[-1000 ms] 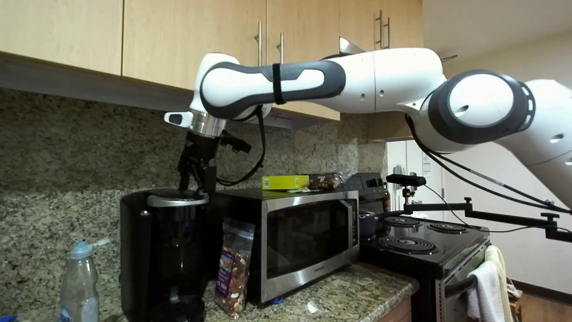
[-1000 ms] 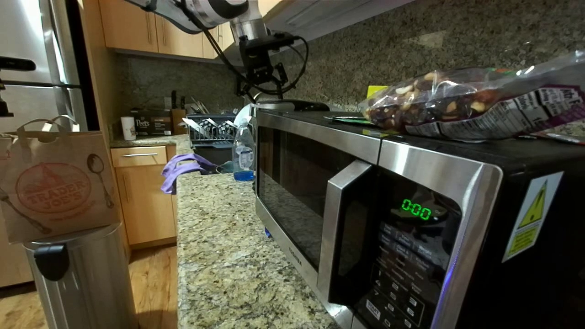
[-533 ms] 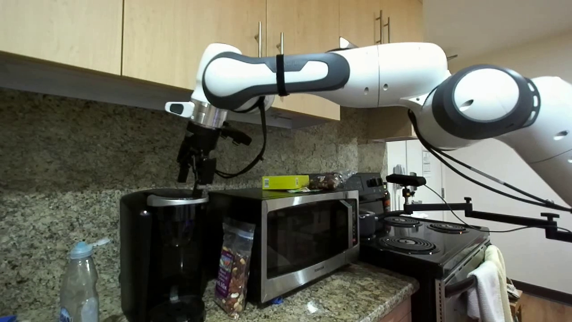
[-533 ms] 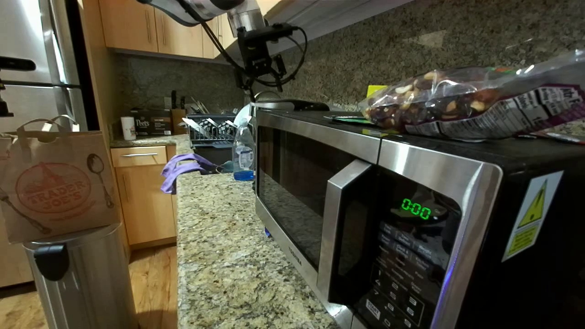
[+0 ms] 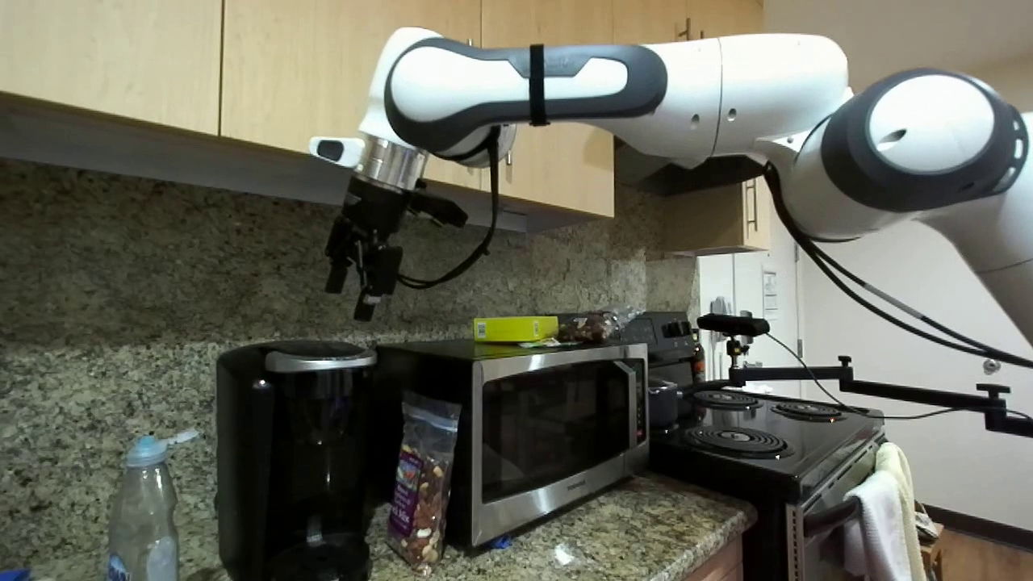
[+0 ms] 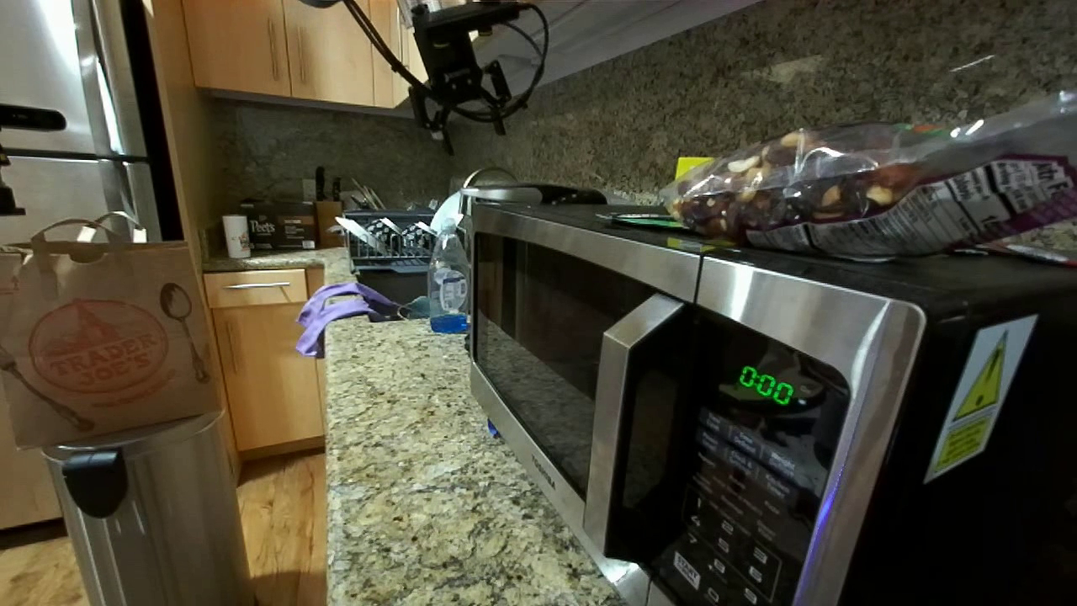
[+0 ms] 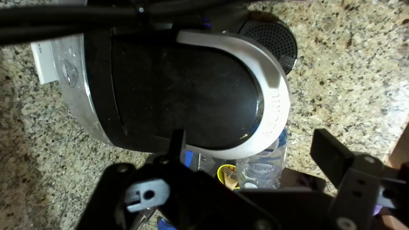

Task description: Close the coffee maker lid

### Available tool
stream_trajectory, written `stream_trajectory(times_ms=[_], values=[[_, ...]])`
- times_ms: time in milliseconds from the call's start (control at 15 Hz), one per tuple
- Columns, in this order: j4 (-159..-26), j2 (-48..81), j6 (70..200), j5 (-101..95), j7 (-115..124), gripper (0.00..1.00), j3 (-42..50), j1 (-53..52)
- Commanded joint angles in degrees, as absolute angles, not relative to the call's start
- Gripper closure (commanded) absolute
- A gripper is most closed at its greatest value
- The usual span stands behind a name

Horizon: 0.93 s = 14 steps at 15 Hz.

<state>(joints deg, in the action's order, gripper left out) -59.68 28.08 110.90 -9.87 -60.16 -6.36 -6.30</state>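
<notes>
The coffee maker (image 5: 258, 468) is a tall glossy black machine standing left of the microwave in an exterior view. Its lid (image 5: 319, 350) lies flat on top, with a silver handle band at the front. In the wrist view I look down on the lid (image 7: 188, 92), a rounded black panel inside the silver band; no gap shows. My gripper (image 5: 350, 294) is above the lid, apart from it, tilted downward. Its fingers are spread with nothing between them, as the wrist view (image 7: 250, 143) shows. The gripper (image 6: 473, 139) also hangs beyond the microwave in an exterior view.
The microwave (image 5: 561, 428) stands right beside the coffee maker, with a yellow box (image 5: 515, 329) and a nut bag (image 5: 589, 326) on top. Another nut bag (image 5: 421, 488) leans in front. A clear bottle (image 5: 145, 516) stands left. Cabinets (image 5: 347, 81) hang above the arm.
My gripper has risen from the lid's top in the exterior view with the coffee maker. The lid has stayed flat.
</notes>
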Motion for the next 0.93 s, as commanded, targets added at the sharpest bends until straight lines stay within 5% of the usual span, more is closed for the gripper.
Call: stream_trajectory(times_ms=[0,867], values=[[-71.7,19.3,112.5,-12.6,-57.9,0.0,-5.5,-7.1],[-109.2,-4.3,130.2,-15.8,-54.4,0.0,-6.3,-7.2]])
